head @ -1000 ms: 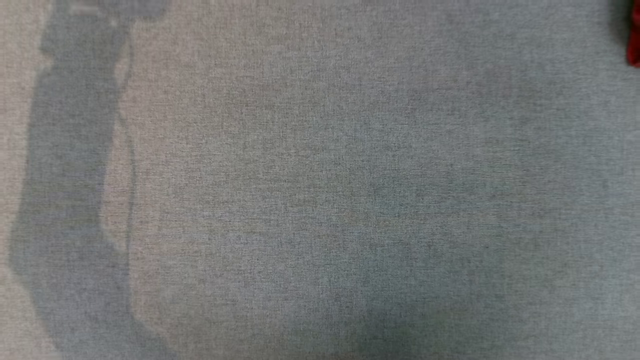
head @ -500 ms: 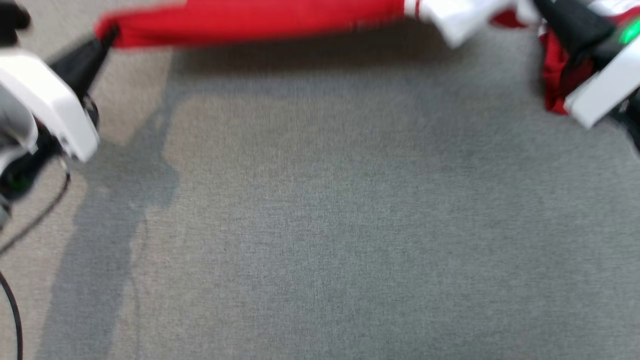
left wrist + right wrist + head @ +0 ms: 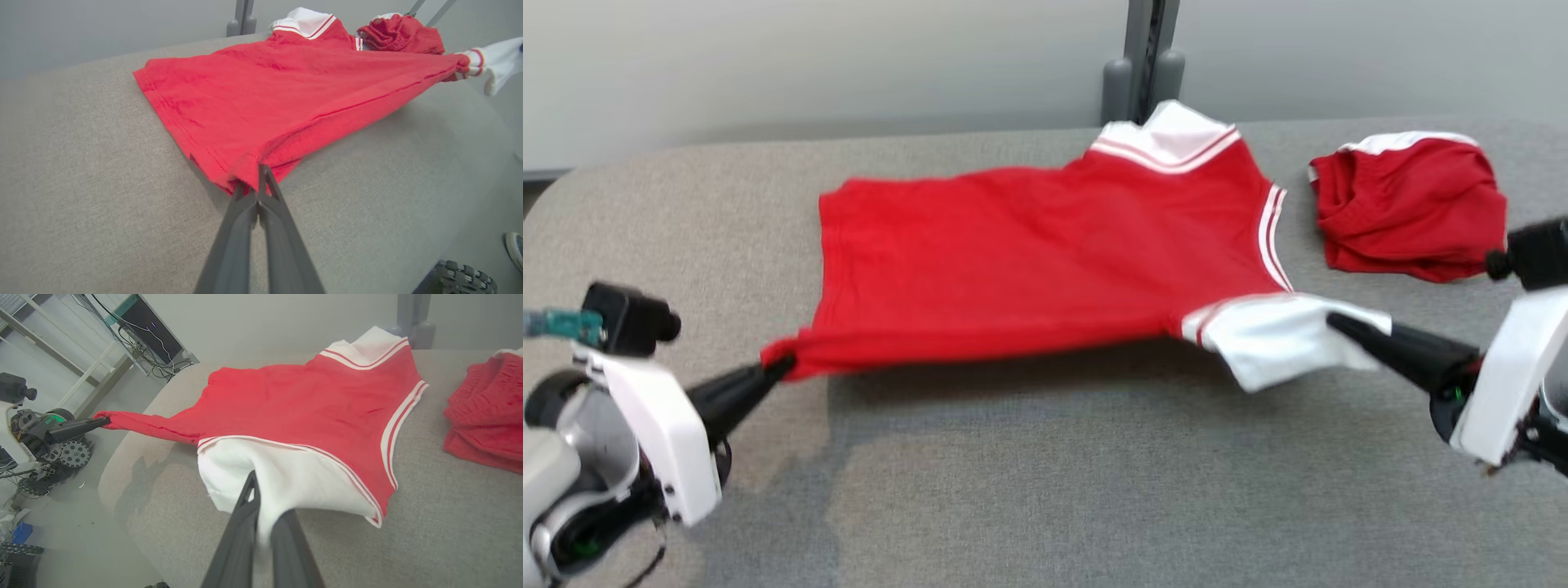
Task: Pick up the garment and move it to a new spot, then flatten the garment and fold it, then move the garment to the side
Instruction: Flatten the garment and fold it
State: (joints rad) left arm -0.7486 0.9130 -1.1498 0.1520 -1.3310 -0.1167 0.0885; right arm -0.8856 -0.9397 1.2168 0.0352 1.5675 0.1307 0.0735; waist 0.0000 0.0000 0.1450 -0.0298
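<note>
At table centre, running out toward 12 o'clock in the head view, the garment (image 3: 1045, 253) is a red shirt with white sleeves and striped trim. Its far half lies on the grey padded table (image 3: 1045, 506). Its near edge is raised and drawn taut between the two grippers.

Left gripper (image 3: 772, 373), at 8 o'clock: fingers closed, pinching the bunched hem corner. The left wrist view confirms red cloth clamped at the tips.
Right gripper (image 3: 1339, 325), between 3 and 4 o'clock: fingers closed on the white sleeve (image 3: 1274, 343), which droops below the grip.

Assessment: the step in hand appears to be spreading the shirt flat at its new spot.

Recommendations:
- Hold equal tension on both sides, so that the near edge runs straight from 9 to 3 o'clock.
- Draw gently toward 6 o'clock to take out slack, then lower both grippers together.
- Release only once the cloth rests on the table.
- Expect the gathered hem corner and the hanging sleeve to need smoothing, since each could land folded under.

Containers: none identified, and the clothing lies directly on the table. A second red garment (image 3: 1409, 208) sits bunched at 2 o'clock, apart from the shirt. It should be kept clear of the sleeve being laid.
</note>
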